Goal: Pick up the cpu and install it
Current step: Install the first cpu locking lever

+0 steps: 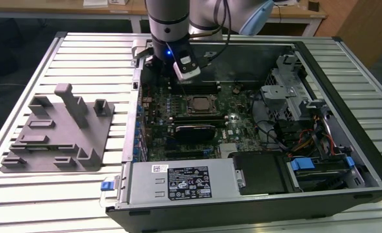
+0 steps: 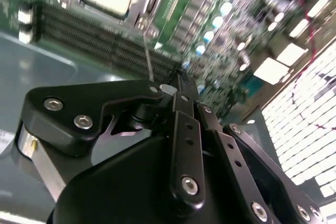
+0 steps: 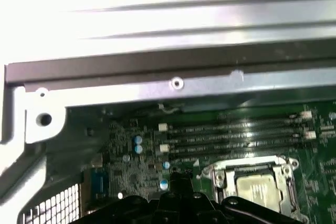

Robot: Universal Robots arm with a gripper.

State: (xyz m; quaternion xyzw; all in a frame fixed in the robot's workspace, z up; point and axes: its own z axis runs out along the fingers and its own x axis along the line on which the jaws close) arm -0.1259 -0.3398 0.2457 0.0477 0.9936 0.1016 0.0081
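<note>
The gripper [image 1: 188, 74] hung over the far edge of the motherboard [image 1: 243, 128] inside the open computer case [image 1: 346, 160], above the memory slots [image 1: 200, 88] and just beyond the socket. In the second wrist view its fingers [image 2: 185, 129] looked drawn together to a point, with nothing visible between them. The cpu [image 3: 257, 187] lay in the socket, apart from the gripper, its pale metal top showing inside the socket frame [image 3: 218, 174]. In the second wrist view a thin wire lever [image 2: 149, 56] stood up beside that frame. The grey holder block [image 1: 55, 131] sat on the slatted table [image 1: 80, 58] at the exterior view's left, outside the case. Judging from this, the chip seemed to be placed already and the work was at the seating stage. To do that well, the chip would need to sit flat and square in its frame, with no corner riding up. Any pressing should be light and straight down rather than sideways, since the contacts beneath are probably fragile. The arm would also want to keep clear of the upright lever and the slots, both of which lay near the fingertips.
</note>
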